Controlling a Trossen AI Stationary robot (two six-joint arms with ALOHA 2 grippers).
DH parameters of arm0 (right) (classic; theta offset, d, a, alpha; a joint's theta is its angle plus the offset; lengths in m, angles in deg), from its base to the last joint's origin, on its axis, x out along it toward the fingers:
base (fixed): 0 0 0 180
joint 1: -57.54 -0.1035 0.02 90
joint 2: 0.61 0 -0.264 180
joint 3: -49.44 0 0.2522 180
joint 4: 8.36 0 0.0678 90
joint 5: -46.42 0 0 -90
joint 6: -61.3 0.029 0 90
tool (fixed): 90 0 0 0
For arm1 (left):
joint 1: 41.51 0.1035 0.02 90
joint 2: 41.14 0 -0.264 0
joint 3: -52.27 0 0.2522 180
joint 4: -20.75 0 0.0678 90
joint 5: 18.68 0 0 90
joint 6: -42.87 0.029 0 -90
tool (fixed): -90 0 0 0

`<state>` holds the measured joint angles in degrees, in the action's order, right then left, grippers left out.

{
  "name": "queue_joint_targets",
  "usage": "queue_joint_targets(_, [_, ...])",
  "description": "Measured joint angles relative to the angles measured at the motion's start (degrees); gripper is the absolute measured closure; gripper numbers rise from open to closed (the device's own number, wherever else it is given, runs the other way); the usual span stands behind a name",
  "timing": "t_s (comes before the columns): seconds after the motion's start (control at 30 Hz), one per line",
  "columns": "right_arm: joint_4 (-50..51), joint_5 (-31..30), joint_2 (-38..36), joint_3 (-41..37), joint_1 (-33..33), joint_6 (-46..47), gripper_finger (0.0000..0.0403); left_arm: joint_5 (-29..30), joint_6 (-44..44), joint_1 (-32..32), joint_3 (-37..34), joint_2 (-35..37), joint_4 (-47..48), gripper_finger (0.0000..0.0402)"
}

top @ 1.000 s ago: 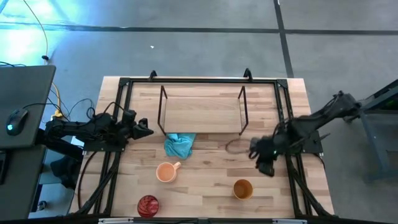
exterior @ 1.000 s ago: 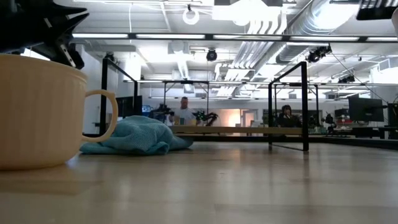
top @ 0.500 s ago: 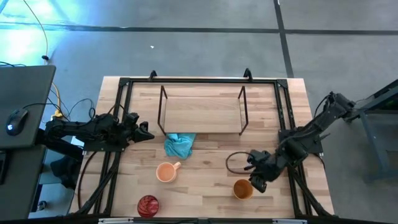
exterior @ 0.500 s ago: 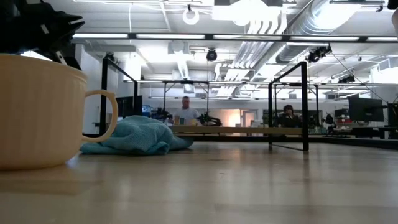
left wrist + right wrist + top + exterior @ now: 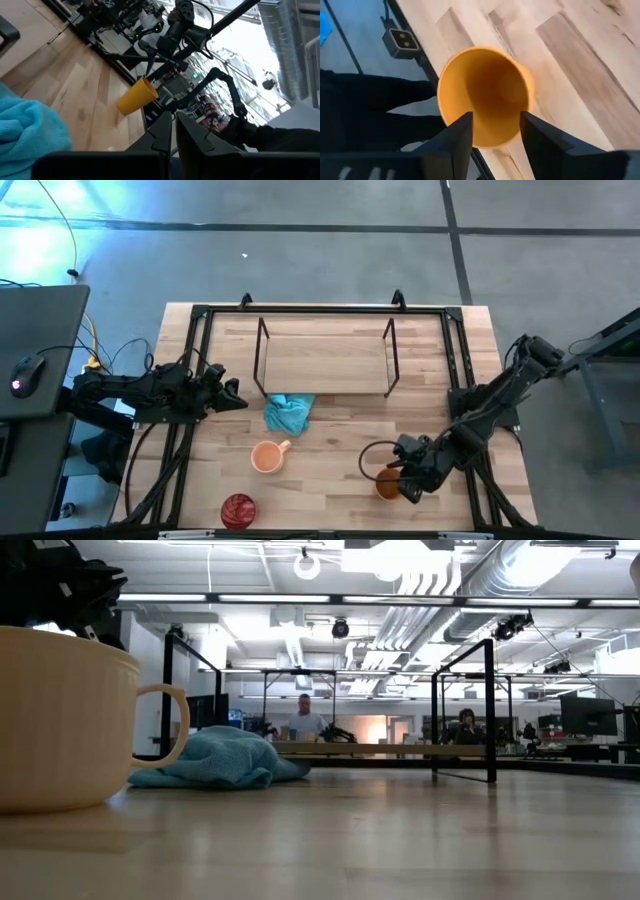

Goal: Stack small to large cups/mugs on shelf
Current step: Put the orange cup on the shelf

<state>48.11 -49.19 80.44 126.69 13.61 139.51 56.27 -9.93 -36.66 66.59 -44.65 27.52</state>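
The amber tumbler (image 5: 388,483) stands upright near the table's near edge; the right wrist view looks down into its mouth (image 5: 485,95). My right gripper (image 5: 406,476) (image 5: 495,131) is open right over it, fingers pointing down at the rim's near side. The light orange mug (image 5: 267,456) (image 5: 60,720) and the red cup (image 5: 238,510) stand apart to the left. The shelf (image 5: 325,356) (image 5: 380,748) stands at the far side with its board bare. My left gripper (image 5: 234,394) (image 5: 173,131) is shut, level above the table's left part. My right gripper comes at the tumbler's rim (image 5: 490,142) from above, one finger (image 5: 455,145) on either side of that stretch of rim. I cannot tell whether a finger touches it. The tumbler stands upright on the table.
A teal cloth (image 5: 289,413) (image 5: 215,760) lies crumpled in front of the shelf, beyond the mug. A black frame (image 5: 455,350) runs along the table's edges. Bare wood lies between mug and tumbler. People show in the room behind.
My right gripper has swung from the table's right side toward the near edge and left, coming down over the amber tumbler. The tumbler, mug, red cup and cloth have stayed put.
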Motion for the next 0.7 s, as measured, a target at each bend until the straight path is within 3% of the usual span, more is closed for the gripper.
queue_joint_targets(0.2, [5.7,-0.1,0.0,0.0,0.0,3.0,0.0242,0.0,1.4,0.0,0.0,0.0,1.2,0.0387])
queue_joint_targets(0.7, [4.3,-0.1,1.7,0.0,1.7,-0.2,0.0242,0.0,1.5,0.0,0.0,0.0,1.2,0.0387])
